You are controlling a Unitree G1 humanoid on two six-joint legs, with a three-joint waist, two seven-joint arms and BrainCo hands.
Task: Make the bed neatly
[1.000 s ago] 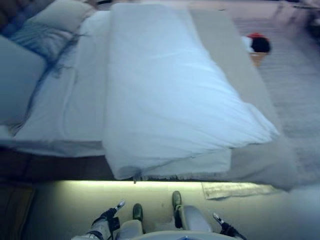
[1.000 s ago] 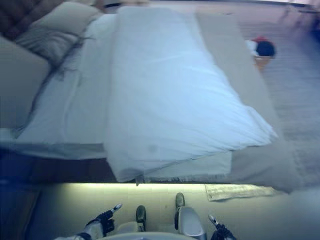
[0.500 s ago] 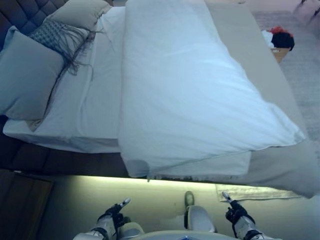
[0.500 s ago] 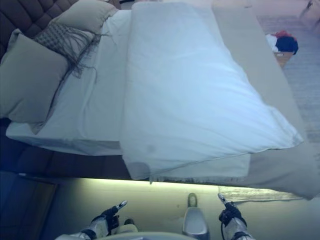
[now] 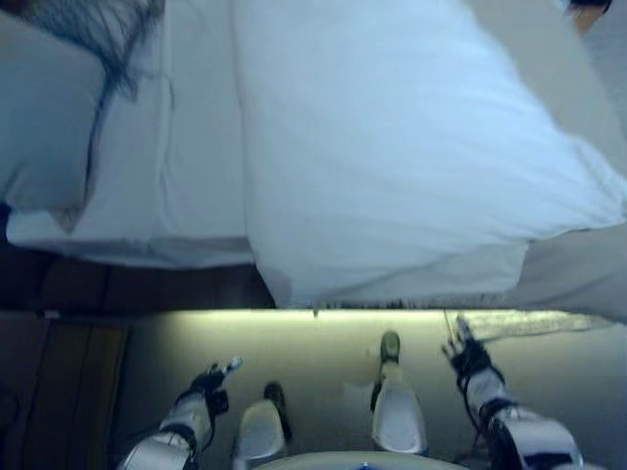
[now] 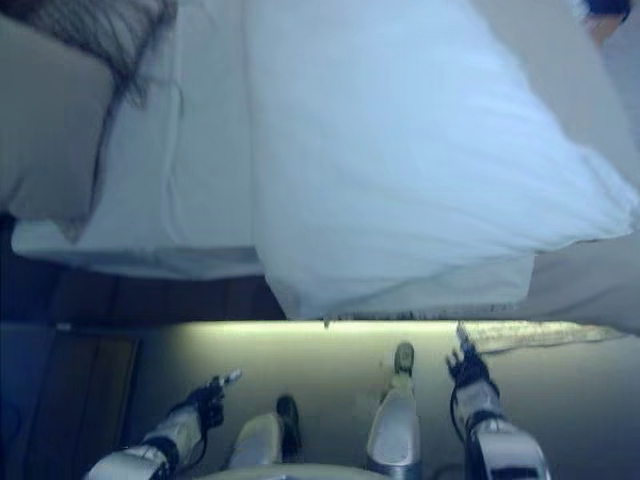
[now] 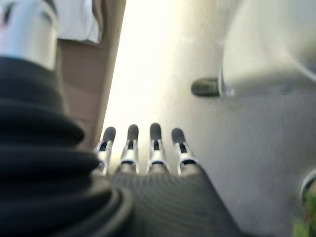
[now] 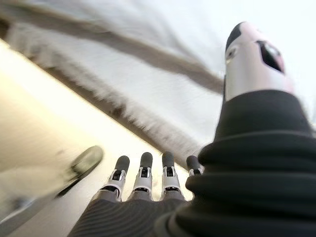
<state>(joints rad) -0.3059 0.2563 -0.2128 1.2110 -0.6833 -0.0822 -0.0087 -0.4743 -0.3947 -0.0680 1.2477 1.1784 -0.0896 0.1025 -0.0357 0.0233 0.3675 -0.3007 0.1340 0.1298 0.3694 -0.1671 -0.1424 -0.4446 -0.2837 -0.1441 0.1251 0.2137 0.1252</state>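
Right hand (image 5: 468, 358): shown raised beside the bed, fingers straight and spread, nothing held. In its wrist view the fingers (image 8: 143, 170) are seen extended in a row, with the fringed edge of the blanket (image 8: 123, 106) just beyond them but not touched.

Left hand (image 5: 209, 380): shown lower and farther from the bed, fingers (image 7: 154, 140) straight and side by side, nothing held; the floor, the robot's own leg and foot, and the bed's edge are seen past them.

Duvet (image 5: 392, 147): the task's thing. It is laid across the middle of the bed, folded back on itself so that a doubled white slab is formed. Its near edge hangs at the bed's side, above and just ahead of the right hand; its far right corner tapers to a point. Neither hand is in contact with it.

Sheet (image 5: 201, 137): left bare between the duvet and the pillow (image 5: 44, 117), which lies at the head of the bed. A dark fringed throw (image 5: 113, 39) is draped by the pillow.

Progress, as judged: the task is at an early stage. The duvet has yet to be unfolded and drawn up toward the pillow, and its edges squared with the bed. The near edge of the duvet is judged the likely first grasp, being closest to the right hand.
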